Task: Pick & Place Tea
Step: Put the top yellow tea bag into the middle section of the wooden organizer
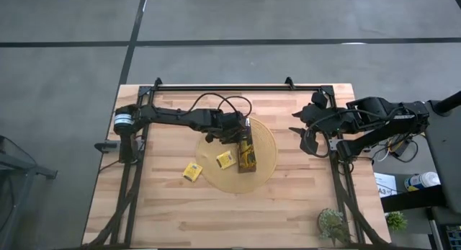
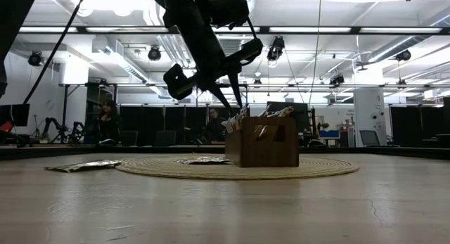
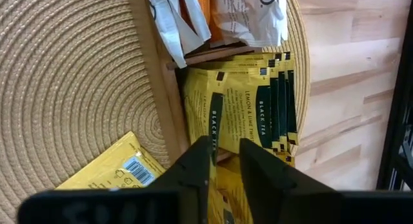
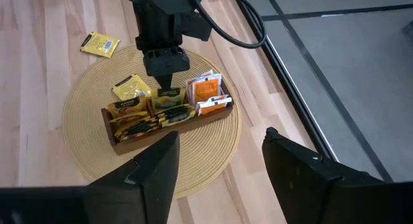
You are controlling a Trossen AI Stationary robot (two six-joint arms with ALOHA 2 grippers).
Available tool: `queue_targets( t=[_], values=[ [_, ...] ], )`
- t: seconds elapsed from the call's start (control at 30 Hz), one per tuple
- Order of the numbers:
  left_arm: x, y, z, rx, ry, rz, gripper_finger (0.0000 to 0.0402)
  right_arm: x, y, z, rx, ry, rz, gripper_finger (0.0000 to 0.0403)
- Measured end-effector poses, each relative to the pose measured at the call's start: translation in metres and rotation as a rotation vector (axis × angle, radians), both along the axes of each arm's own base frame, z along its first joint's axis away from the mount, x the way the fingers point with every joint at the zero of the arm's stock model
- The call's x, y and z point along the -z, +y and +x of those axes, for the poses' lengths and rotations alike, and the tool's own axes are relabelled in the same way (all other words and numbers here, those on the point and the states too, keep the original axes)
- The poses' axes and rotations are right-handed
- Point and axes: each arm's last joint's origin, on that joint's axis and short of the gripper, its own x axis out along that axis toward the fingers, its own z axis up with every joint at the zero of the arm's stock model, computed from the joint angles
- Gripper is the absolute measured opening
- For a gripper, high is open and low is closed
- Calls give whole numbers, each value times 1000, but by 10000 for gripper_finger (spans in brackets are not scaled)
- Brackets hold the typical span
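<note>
A long dark-brown tray (image 1: 248,155) stands on a round woven mat (image 1: 268,143). It holds upright yellow-and-dark-green tea sachets (image 3: 264,101) and orange and white ones (image 4: 205,90) at one end. One loose yellow sachet (image 1: 225,160) lies on the mat beside the tray, another (image 1: 192,171) on the bare table. My left gripper (image 3: 226,150) points down over the tray's middle compartment (image 4: 169,98), slightly open. My right gripper (image 4: 219,166) waits open at the table's right edge (image 1: 302,138), away from the tray. My left gripper is over a yellow sachet with a dark-green band (image 3: 215,124), its two fingers apart, coming from above and pointing down. The sachet stands on edge among the others in the tray. The fingers (image 3: 197,162) hold nothing.
A small potted plant (image 1: 333,222) sits at the table's near right corner. A black rail (image 1: 223,86) runs along the far edge. Bare wood lies on the near side of the mat and to its left. People sit in the room behind (image 2: 109,117).
</note>
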Motion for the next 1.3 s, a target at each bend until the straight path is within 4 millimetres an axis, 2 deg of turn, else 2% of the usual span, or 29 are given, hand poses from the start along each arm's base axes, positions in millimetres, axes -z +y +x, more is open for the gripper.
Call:
queue_targets(
  t=[0.17,0.43,0.67,0.83,0.93,1.13,1.3],
  values=[
    [-2,0,3,-1,-41,4,107,0,0,0,0,0,0,219],
    [-13,2,16,8,-219,20,112,0,0,0,-2,0,-2,219],
    [-19,2,13,64,-218,67,112,0,0,0,1,-1,1,219],
    [-13,1,6,93,-120,73,111,0,0,0,9,-5,9,219],
    [-9,0,1,139,-55,93,95,0,0,0,13,-7,14,219],
    [-26,-1,-9,186,-65,171,10,0,0,0,16,-7,16,219],
    [-15,-1,-13,182,16,164,1,0,0,0,15,-7,16,219]
  ],
)
